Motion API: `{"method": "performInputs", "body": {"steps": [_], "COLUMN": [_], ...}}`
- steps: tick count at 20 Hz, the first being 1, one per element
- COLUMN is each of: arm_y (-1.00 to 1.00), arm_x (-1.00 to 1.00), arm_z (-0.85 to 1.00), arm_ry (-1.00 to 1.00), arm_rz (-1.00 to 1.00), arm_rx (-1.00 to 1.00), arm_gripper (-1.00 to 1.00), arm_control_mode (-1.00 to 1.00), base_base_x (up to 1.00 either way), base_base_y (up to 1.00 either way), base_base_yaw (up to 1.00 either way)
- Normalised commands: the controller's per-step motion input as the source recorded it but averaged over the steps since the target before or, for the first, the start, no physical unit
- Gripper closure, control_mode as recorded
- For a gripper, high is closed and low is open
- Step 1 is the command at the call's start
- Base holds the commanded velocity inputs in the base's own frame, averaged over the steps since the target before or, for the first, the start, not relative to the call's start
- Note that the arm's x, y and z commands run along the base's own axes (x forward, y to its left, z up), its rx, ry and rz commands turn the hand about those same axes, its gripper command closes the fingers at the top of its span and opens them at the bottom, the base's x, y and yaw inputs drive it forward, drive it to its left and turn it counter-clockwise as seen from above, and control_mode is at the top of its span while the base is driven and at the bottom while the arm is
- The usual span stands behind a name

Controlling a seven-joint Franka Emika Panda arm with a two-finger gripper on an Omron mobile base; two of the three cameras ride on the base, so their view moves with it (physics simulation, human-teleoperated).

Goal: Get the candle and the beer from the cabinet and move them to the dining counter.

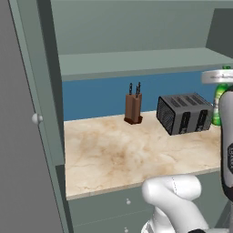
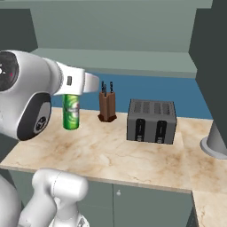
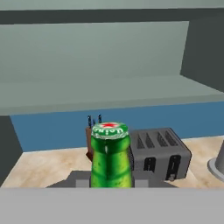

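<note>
Hand view had the gripper (image 3: 111, 183) clamped on the beer (image 3: 110, 155) at the neck, cap up, bottle upright and held above the worktop (image 2: 133, 153), in front of the open cabinet (image 3: 109, 94). Knife block (image 2: 107, 106) & toaster (image 2: 151, 121) stood just behind. Best approach, imo: keep the wrist level so the bottle stays vertical, back out w/o swinging wide, no regrip, then carry to the dining counter.
</note>
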Motion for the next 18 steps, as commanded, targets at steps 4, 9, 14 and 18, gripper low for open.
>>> {"method": "performInputs", "body": {"steps": [4,9,14,18], "arm_y": [0.01,0.23,0.15,0.01], "arm_x": [-0.29,0.0,0.0,0.0], "arm_z": [-0.2,-0.25,-0.16,-0.01], "arm_ry": [0.01,0.0,0.0,0.0], "arm_rz": [-0.07,0.0,0.0,0.0], "arm_rx": [0.0,-0.01,0.0,0.0], "arm_gripper": [1.0,1.0,1.0,1.0], "arm_control_mode": [-1.0,-1.0,-1.0,-1.0], "base_base_x": [0.0,0.0,0.0,0.0], "base_base_y": [0.0,0.0,0.0,0.0], "base_base_yaw": [0.0,0.0,0.0,0.0]}}
